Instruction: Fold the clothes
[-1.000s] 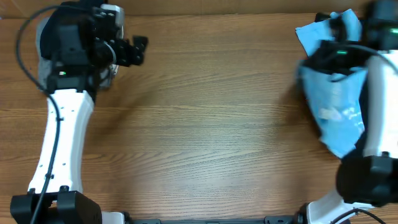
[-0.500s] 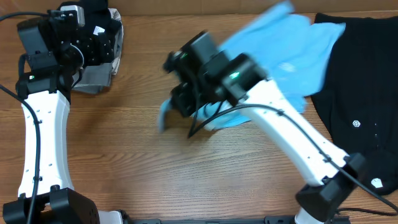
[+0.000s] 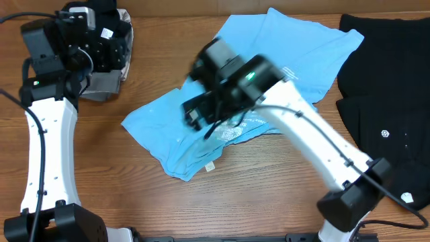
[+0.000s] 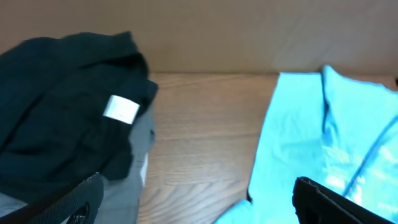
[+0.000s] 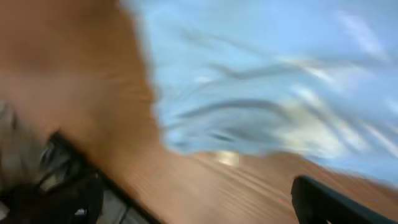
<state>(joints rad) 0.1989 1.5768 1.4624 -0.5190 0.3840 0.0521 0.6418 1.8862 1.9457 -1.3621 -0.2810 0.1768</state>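
The light blue T-shirt (image 3: 302, 54) lies crumpled but mostly spread across the middle of the wooden table (image 3: 168, 208), reaching from the far edge down toward the centre-left, with white print (image 3: 235, 132) showing near its middle and a small white tag (image 3: 209, 166) at its near hem. The right arm stretches diagonally over it. The right gripper (image 5: 196, 186) hangs above the shirt's left part and is motion-blurred. In the right wrist view its fingers (image 5: 336, 205) stand wide apart, with only blurred blue cloth and bare wood between them.

The black garment (image 3: 383, 87) lies loose at the table's right side, just beside the T-shirt's far right corner.

At the far left corner the left gripper (image 4: 199, 183) hovers by a small pile — a dark garment (image 4: 62, 106) with a white label (image 4: 120, 107), lying on grey cloth (image 4: 142, 155). Its fingers (image 4: 81, 199) are spread wide and hold nothing; bare wood shows between them, with the pile on one side and the blue shirt's edge on the other.
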